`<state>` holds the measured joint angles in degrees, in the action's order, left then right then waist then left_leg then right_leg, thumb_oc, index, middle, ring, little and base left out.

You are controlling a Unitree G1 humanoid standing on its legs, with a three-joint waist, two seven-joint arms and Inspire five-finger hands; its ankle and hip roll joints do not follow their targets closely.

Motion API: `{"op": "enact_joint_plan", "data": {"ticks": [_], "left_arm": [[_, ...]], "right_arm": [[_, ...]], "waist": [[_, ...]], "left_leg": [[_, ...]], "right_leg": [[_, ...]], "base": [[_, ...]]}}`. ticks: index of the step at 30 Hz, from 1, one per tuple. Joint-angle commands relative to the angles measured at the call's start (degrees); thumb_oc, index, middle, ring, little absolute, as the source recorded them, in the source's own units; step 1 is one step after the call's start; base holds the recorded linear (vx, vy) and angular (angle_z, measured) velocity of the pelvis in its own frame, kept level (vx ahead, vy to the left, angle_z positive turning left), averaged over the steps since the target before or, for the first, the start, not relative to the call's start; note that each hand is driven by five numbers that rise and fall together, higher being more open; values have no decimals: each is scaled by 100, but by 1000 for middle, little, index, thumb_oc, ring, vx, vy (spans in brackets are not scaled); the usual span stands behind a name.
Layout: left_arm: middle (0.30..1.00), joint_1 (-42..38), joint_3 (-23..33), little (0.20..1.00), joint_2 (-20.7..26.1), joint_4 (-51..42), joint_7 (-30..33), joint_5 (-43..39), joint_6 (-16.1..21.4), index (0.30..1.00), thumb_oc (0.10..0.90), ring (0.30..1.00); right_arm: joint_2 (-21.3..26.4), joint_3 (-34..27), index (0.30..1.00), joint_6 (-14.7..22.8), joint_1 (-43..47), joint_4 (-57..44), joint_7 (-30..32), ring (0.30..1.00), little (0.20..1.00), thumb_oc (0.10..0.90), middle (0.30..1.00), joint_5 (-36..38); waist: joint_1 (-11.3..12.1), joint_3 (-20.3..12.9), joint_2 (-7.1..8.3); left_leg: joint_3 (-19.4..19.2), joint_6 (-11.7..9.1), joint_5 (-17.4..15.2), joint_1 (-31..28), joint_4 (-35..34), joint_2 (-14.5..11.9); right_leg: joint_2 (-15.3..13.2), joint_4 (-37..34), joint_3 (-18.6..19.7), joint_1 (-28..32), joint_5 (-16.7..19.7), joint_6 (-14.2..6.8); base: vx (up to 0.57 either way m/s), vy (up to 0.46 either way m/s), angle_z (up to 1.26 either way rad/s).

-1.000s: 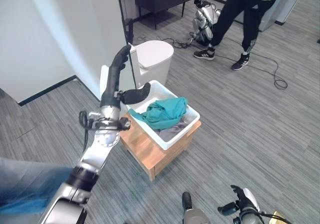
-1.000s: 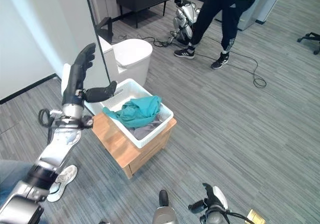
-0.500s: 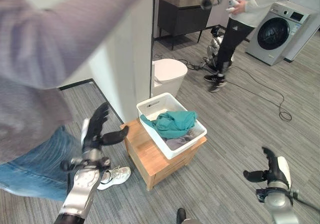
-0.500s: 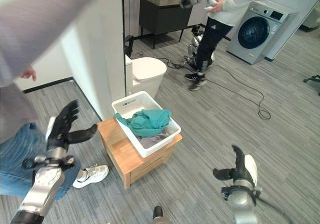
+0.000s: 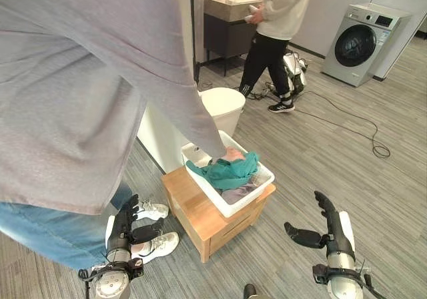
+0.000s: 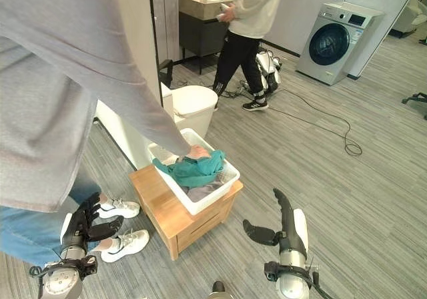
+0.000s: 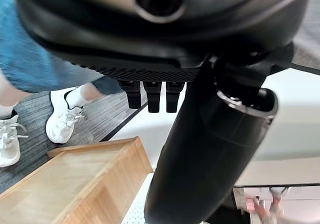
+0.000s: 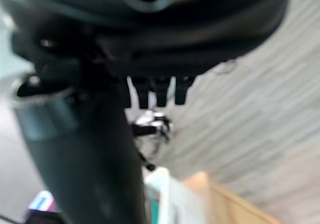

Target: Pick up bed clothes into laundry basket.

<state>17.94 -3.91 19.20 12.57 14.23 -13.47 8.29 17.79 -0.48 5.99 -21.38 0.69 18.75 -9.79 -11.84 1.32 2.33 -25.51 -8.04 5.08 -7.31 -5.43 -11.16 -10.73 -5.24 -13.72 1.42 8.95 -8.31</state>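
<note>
Nearest: L hand well above the floor, fingers straight & relaxed, thumb out, holding nothing. R hand also above the floor, well apart from the bench, fingers straight, thumb spread wide, empty. Both hang short of the work.

Between & beyond them: small wooden bench on grey floor, carrying a white laundry basket that covers most of its top, bare wood left along the near-left edge. Teal bed clothes piled in the basket, draped toward its left rim, w/ a grey cloth under it at the near-right side. So the task's thing already sits in the basket.

A person in a grey sleeve leans in from the left, their hand on the teal cloth; white shoes just beside L hand.

Farther: white toilet, 2nd person standing, washing machine at far right.

Judgement: drop-in looks done; robot's hands moving while the person handles the pile. Next move, if any cloth comes back out, calls for waiting till the person's hand is away, then reaching up & fwd w/ L hand to the basket's left rim. Risk: bumping the person.
</note>
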Motion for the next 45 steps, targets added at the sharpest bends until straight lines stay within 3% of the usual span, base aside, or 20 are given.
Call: {"op": "enact_joint_plan", "data": {"ticks": [1, 29, 45], "left_arm": [[900, -431, 316, 900, 157, -534, -37, -139, 626, 900, 800, 900], [900, -393, 331, 900, 80, -735, 56, -237, 734, 900, 800, 900], [900, -324, 662, 900, 106, -890, 27, -574, 867, 900, 800, 900]], "right_arm": [[391, -362, 900, 567, 657, -645, 331, 900, 900, 800, 900, -28], [375, -141, 900, 586, 795, -541, 374, 900, 900, 800, 900, 183], [695, -93, 900, 873, 1653, -1365, 280, 900, 900, 800, 900, 237]], "waist": [[-18, 154, 19], [149, 240, -24], [568, 343, -79]], "left_leg": [[41, 136, -479, -294, 43, -161], [177, 175, -469, -340, 43, -118], [521, 149, -327, -104, 56, -138]], "right_leg": [[-202, 363, -103, 179, -610, -281], [-248, 450, -159, 272, -651, -268], [-265, 446, -452, 380, -735, -217]], "base": [[0, 0, 0], [0, 0, 1], [-8, -15, 12]]}}
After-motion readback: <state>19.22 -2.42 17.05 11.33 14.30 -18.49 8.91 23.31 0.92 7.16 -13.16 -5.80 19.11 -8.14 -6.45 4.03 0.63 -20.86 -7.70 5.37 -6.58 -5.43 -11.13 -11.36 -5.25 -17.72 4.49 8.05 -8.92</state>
